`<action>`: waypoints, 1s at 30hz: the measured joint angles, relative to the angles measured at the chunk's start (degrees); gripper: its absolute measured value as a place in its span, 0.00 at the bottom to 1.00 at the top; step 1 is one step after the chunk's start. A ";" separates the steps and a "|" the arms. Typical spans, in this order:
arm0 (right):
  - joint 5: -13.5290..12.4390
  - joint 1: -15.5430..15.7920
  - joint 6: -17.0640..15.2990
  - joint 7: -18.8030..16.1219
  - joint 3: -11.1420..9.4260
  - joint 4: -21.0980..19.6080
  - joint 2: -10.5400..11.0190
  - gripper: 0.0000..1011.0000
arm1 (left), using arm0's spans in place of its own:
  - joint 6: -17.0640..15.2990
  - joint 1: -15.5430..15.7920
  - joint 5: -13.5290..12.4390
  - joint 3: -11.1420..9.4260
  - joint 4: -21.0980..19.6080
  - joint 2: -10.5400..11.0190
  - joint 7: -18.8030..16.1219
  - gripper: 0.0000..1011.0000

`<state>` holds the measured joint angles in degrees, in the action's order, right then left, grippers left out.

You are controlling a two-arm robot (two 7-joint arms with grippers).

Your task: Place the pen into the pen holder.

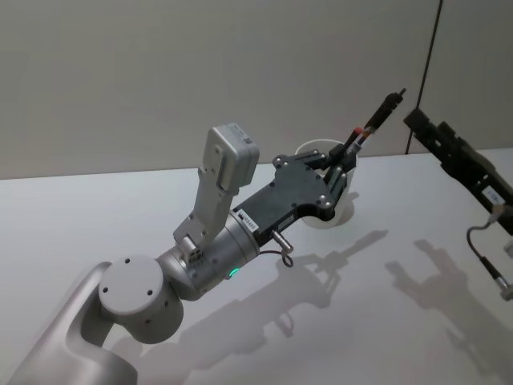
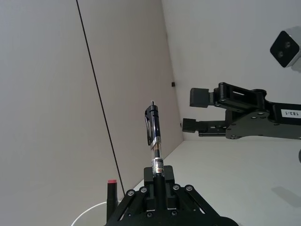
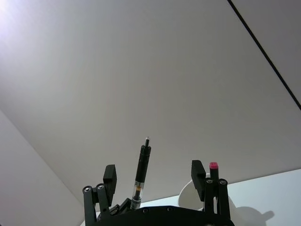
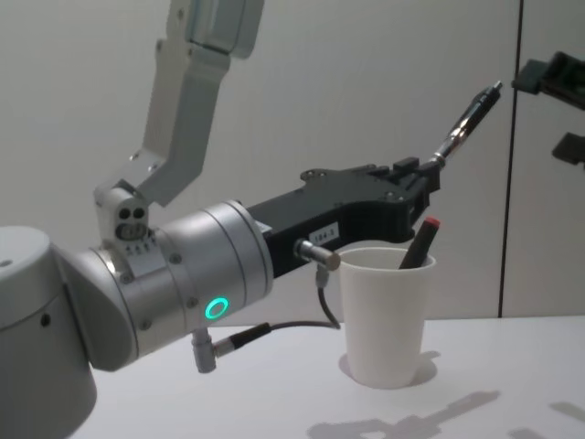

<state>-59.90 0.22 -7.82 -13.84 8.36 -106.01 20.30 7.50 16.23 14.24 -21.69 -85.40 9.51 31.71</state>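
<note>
A black clip pen (image 1: 378, 119) is held near its lower end by my left gripper (image 1: 341, 160), which is shut on it. It slants up and to the right, and its lower tip is hidden in the fingers. In the chest view the left gripper (image 4: 422, 178) hovers just above the rim of the pen holder (image 4: 386, 315), a white paper cup (image 1: 343, 213) standing on the table. The left wrist view shows the pen (image 2: 154, 134) rising from the closed fingers (image 2: 151, 188). My right gripper (image 2: 194, 110) hangs open in the air to the right, clear of the cup.
A red-capped pen (image 4: 420, 240) leans inside the cup, and it appears in the left wrist view (image 2: 111, 195) too. The white table (image 1: 385, 321) spreads in front, with a grey wall behind. My right gripper (image 1: 425, 128) reaches in from the right edge.
</note>
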 joint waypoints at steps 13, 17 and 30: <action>0.20 -3.38 -3.12 4.05 1.47 1.40 -2.07 0.99 | 0.00 0.00 0.00 0.00 0.00 0.00 0.00 0.13; 0.45 -4.34 -3.85 4.97 1.87 1.92 -2.63 0.99 | 0.00 0.00 0.00 0.00 0.00 0.00 0.00 0.13; 0.90 -7.01 -6.25 6.40 3.21 3.67 -4.27 0.99 | 0.00 0.00 0.00 0.00 0.00 0.00 0.00 0.13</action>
<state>-59.00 -6.80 -14.06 -7.44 11.57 -102.34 16.02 7.50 16.22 14.24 -21.69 -85.40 9.51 31.71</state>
